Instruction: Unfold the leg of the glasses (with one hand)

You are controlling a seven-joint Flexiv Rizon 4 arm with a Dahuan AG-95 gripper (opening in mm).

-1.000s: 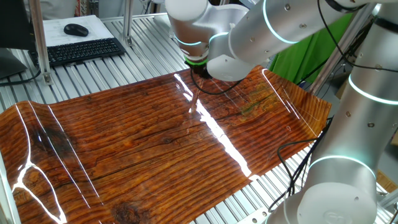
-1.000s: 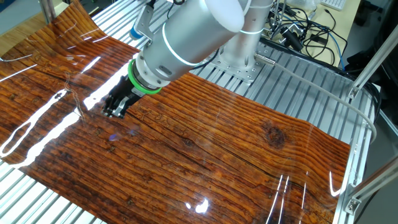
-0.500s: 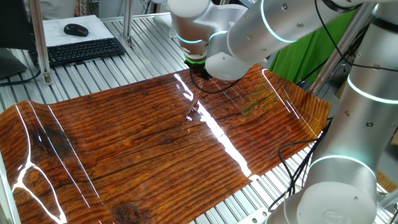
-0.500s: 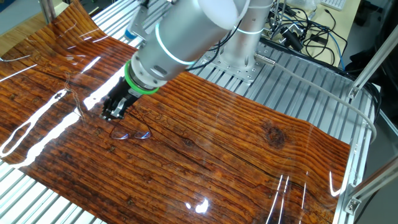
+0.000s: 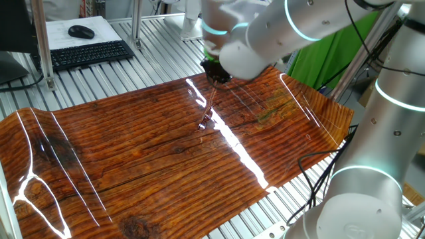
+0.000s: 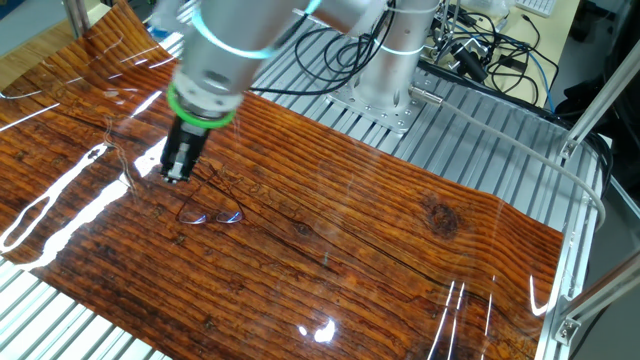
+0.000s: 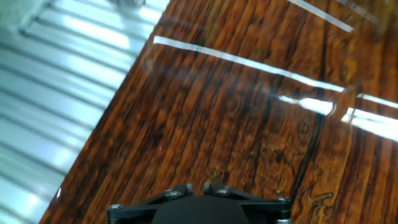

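The glasses (image 6: 212,214) lie on the glossy wood-pattern mat (image 6: 380,230), two thin wire rims just right of and below my gripper (image 6: 177,174). In one fixed view they are a small glint (image 5: 204,123) beside a glare streak. The leg (image 5: 209,103) shows as a thin pale line that slants from the glasses up to my black gripper tip (image 5: 214,77). The fingers stand close together and seem pinched on the leg's end. In the hand view only the gripper's fingers, bare mat and the slatted metal table show; the glasses are out of sight.
The mat (image 5: 133,153) lies on a slatted metal table (image 6: 470,140) and curls up at its ends. A keyboard (image 5: 86,54) and a mouse (image 5: 81,31) sit at the back left. Cables (image 6: 480,45) lie behind the arm's base. Bright glare streaks cross the mat.
The wrist has turned and the arm's body has swung up and aside while the gripper tip stayed in place. The glasses still show beside the tip.
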